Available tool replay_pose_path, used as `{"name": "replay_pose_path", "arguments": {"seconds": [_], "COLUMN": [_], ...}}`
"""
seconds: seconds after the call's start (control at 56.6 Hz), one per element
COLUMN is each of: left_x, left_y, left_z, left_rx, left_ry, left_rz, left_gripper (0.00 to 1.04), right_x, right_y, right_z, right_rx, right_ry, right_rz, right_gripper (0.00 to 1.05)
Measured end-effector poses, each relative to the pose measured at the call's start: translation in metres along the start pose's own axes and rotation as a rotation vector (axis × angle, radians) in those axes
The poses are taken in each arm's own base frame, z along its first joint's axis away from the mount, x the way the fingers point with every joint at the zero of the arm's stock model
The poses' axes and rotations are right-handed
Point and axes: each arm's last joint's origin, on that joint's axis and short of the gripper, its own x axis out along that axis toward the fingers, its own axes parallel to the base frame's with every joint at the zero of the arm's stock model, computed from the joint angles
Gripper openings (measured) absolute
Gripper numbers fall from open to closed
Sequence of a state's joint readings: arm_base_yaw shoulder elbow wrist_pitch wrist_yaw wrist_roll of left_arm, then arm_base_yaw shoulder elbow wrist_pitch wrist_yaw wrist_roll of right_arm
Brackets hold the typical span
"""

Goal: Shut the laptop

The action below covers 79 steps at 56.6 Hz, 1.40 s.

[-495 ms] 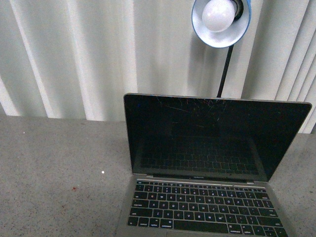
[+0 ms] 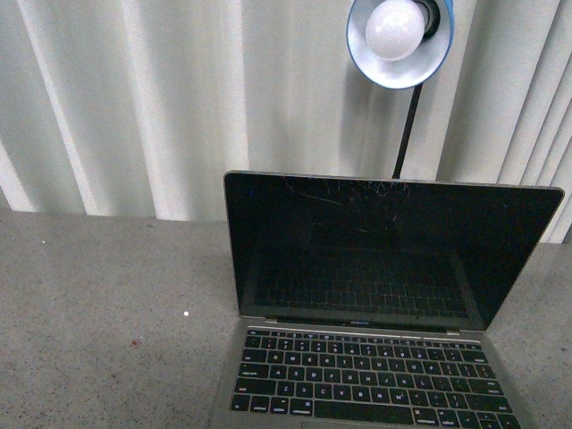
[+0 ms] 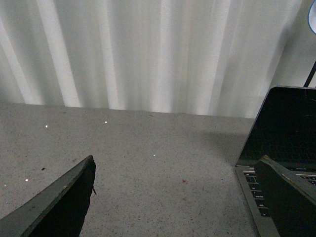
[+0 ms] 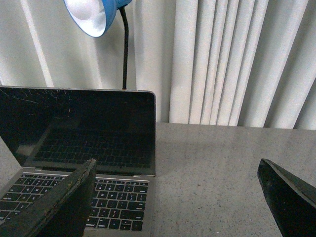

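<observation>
The laptop stands open on the grey speckled tabletop, a little to our right, its dark scratched screen upright and facing us. Behind it we see a blue lamp. Our left pincer and right pincer both gape wide apart, gripping nothing.

Laptop: slim grey-silver body, open on the grey speckled bench. Lid stands upright, tilted slightly back, well past a right angle to the base. Screen is black, off, glossy, with fine scratches along its top edge and a faint reflection of the keys. Black keys show on the flat base. Sits right of centre in the front view.
</observation>
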<state>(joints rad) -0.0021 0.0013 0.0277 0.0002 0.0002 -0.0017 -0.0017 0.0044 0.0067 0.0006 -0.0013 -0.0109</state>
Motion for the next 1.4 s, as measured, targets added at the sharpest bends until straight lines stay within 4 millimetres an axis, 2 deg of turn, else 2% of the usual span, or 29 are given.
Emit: {"name": "replay_pose_path", "arguments": {"seconds": [0.972,0.99,1.078,1.113,1.149,1.202,1.308,1.396], "left_x": [0.000,0.000,0.003,0.005,0.009,0.015,0.028,0.045], "left_y": [0.000,0.000,-0.001,0.000,0.000,0.000,0.001,0.001], "left_z": [0.000,0.000,-0.004,-0.005,-0.006,0.001,0.015,0.019], "left_rx": [0.000,-0.005,-0.056,-0.046,-0.046,-0.071,-0.100,-0.102], "left_ry": [0.000,0.007,0.259,0.309,0.327,0.294,0.218,0.193], "left_rz": [0.002,0.013,0.262,0.358,0.395,0.409,0.392,0.353], "left_gripper": [0.98,0.98,0.98,0.98,0.98,0.98,0.98,0.98], "right_x": [0.000,0.000,0.000,0.001,0.004,0.013,0.029,0.050], "right_y": [0.000,0.000,0.000,0.000,-0.002,-0.006,-0.013,-0.023], "right_z": [0.000,0.000,0.000,0.003,0.009,0.016,0.018,0.022], "right_rx": [0.000,0.000,-0.002,-0.039,-0.092,-0.157,-0.205,-0.235], "right_ry": [0.000,0.000,0.000,-0.029,-0.075,-0.121,-0.140,-0.138], "right_rz": [0.000,0.000,-0.005,-0.076,-0.189,-0.244,-0.237,-0.220], "right_gripper": [0.97,0.97,0.97,0.97,0.97,0.97,0.97,0.97]}}
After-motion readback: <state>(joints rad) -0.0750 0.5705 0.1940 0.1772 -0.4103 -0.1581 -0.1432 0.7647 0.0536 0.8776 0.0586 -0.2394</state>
